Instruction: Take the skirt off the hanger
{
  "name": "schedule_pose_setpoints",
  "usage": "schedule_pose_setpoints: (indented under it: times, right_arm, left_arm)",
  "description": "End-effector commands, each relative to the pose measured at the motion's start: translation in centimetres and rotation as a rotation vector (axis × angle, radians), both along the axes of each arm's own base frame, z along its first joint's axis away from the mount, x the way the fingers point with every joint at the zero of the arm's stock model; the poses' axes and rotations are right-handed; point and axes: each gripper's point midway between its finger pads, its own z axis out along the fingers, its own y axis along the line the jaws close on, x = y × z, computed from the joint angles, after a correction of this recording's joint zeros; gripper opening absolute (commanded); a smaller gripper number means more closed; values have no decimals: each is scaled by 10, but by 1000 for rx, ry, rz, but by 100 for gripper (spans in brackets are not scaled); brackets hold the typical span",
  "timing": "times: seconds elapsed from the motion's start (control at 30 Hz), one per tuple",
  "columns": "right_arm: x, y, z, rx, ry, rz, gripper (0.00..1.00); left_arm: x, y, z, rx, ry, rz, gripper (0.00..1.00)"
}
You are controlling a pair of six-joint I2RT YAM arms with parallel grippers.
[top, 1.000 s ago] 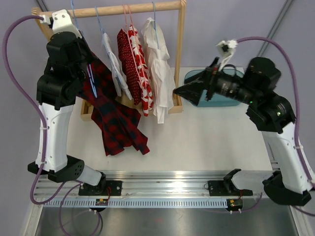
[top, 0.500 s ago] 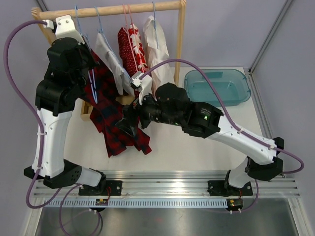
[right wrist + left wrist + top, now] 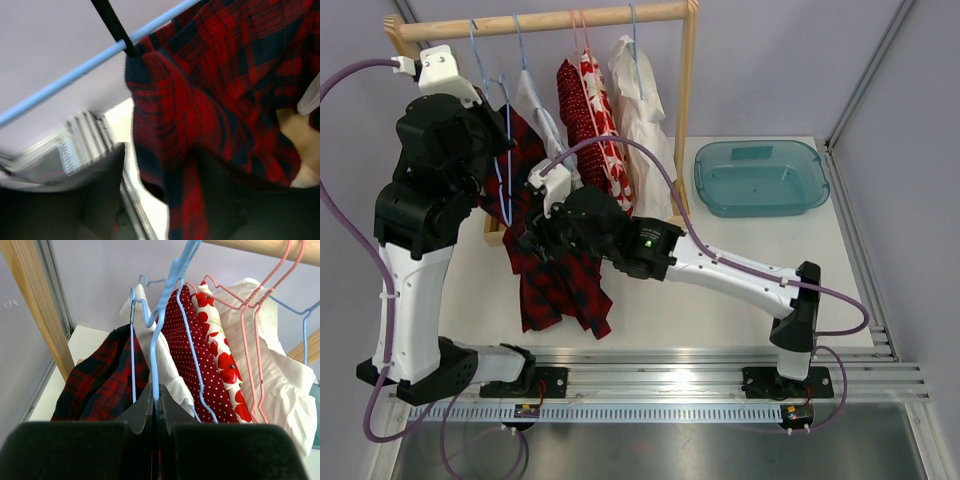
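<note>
— Where is the skirt (image 3: 556,285) hanging?
— On the hanger (image 3: 154,355), by the rail's (image 3: 550,18) left end, draping onto the table (image 3: 740,270). I am clamping the hanger's wire tight in the left gripper (image 3: 156,390).
— And the right gripper (image 3: 160,170)?
— I am closing it on the skirt's edge.

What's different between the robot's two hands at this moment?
The left hand is shut tight on the wire of the blue hanger; the right hand is closing. The left hand touches only wire; the right hand has the plaid skirt between its fingers, not pinched. Both have black fingers.
</note>
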Motion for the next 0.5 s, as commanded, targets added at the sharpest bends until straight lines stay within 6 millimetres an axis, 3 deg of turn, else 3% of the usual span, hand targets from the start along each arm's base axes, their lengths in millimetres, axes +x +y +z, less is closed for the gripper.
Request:
schedule_pose_setpoints:
  times: [0.0, 0.07, 0.1, 0.17, 0.2, 0.3, 0.33, 0.47]
  right_arm:
    - [3, 14, 41, 146, -50, -5, 46]
    - [-2, 16, 42, 160, -35, 19, 7]
    - [-9, 14, 47, 172, -33, 46, 0]
    - [-15, 9, 47, 171, -30, 62, 0]
    - [-20, 0, 60, 193, -40, 61, 0]
    - [-34, -23, 75, 208, -48, 49, 0]
    - [-38, -29, 78, 212, -51, 49, 0]
    - [-75, -58, 93, 240, -57, 67, 0]
  left_arm:
    - [-10, -6, 35, -69, -124, -48, 0]
    - [-12, -4, 33, -68, -125, -45, 0]
    - [-9, -5, 28, -63, -117, -42, 0]
    - [-11, 0, 25, -50, -121, -21, 0]
    - [-6, 2, 16, -40, -103, 3, 0]
    - [-1, 8, 9, -19, -106, 40, 0]
    - [5, 10, -6, 3, -79, 65, 0]
    - [14, 21, -18, 62, -78, 135, 0]
